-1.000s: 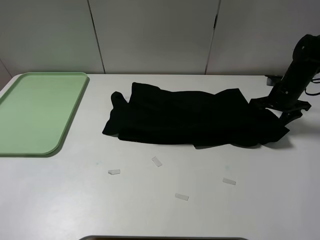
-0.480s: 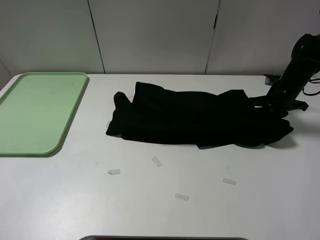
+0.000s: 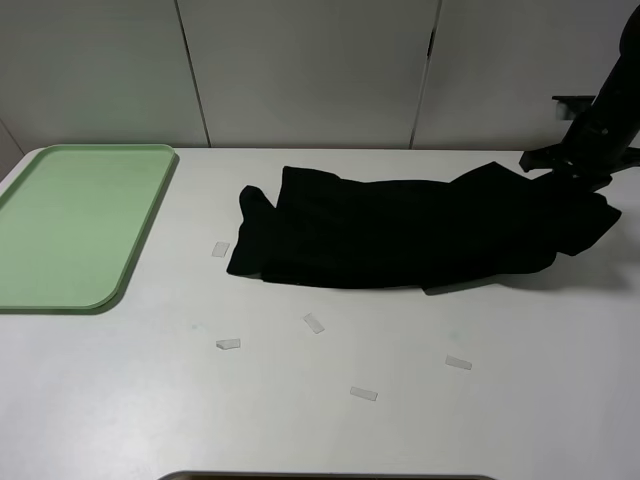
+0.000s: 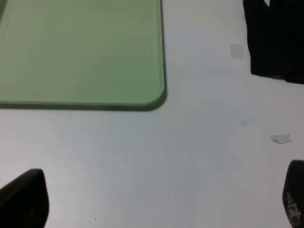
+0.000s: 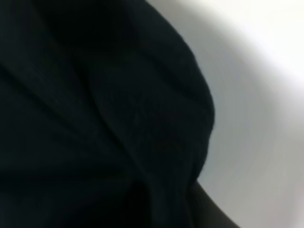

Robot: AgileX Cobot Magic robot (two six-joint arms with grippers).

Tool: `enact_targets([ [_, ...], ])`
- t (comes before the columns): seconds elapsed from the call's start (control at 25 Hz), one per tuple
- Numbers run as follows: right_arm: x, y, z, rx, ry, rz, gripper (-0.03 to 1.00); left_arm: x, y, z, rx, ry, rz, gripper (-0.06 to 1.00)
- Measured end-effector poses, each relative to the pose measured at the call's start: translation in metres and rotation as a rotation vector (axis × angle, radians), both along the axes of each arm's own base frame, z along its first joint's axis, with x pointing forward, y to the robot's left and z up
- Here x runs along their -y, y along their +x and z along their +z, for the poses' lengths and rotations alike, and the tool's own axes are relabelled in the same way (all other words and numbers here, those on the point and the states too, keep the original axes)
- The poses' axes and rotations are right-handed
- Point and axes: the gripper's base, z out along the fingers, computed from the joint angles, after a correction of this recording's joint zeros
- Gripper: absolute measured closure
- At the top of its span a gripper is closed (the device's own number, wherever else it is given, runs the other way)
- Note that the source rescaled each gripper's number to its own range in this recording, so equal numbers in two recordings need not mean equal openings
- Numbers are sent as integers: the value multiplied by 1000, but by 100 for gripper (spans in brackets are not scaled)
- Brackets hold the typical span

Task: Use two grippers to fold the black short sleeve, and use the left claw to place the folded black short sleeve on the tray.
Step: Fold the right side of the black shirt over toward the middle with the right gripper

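Five pale scraps (image 3: 314, 322) near black short sleeve (image 3: 400, 240), right gripper (image 3: 577, 174) pinching it, left gripper (image 4: 159, 202) wide.

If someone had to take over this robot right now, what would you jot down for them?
The left hand is open and empty, hovering over the white table near the tray's corner.
The right hand is shut on the right end of the black short sleeve, holding that end raised off the table.
The tray is empty, at the far left.
Done: one end gripped.
Left: fold with both hands, then the left hand places it on the tray.
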Motion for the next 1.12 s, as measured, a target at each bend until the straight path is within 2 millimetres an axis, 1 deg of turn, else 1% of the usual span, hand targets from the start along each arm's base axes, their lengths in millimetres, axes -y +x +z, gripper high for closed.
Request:
enact_targets([
  [0.08,3,-1,13,19,-34,11,89,0,0,0,0,0,0,-4],
  [0.2,8,-3,28,36,-102,34,89,0,0,0,0,0,0,-4],
  [0.36,18,-2,43,41,-185,42,89,0,0,0,0,0,0,-4],
  [0.52,30,0,58,60,-211,13,89,0,0,0,0,0,0,-4],
  [0.6,34,0,62,60,-221,5,89,0,0,0,0,0,0,-4],
  [0.68,35,-1,63,51,-225,1,89,0,0,0,0,0,0,-4],
  [0.84,27,1,62,49,-220,9,89,0,0,0,0,0,0,-4],
  [0.92,16,4,58,43,-218,27,89,0,0,0,0,0,0,-4],
  [1.04,-2,8,43,22,-219,57,89,0,0,0,0,0,0,-4],
  [1.12,-13,9,30,3,-222,66,89,0,0,0,0,0,0,-4],
])
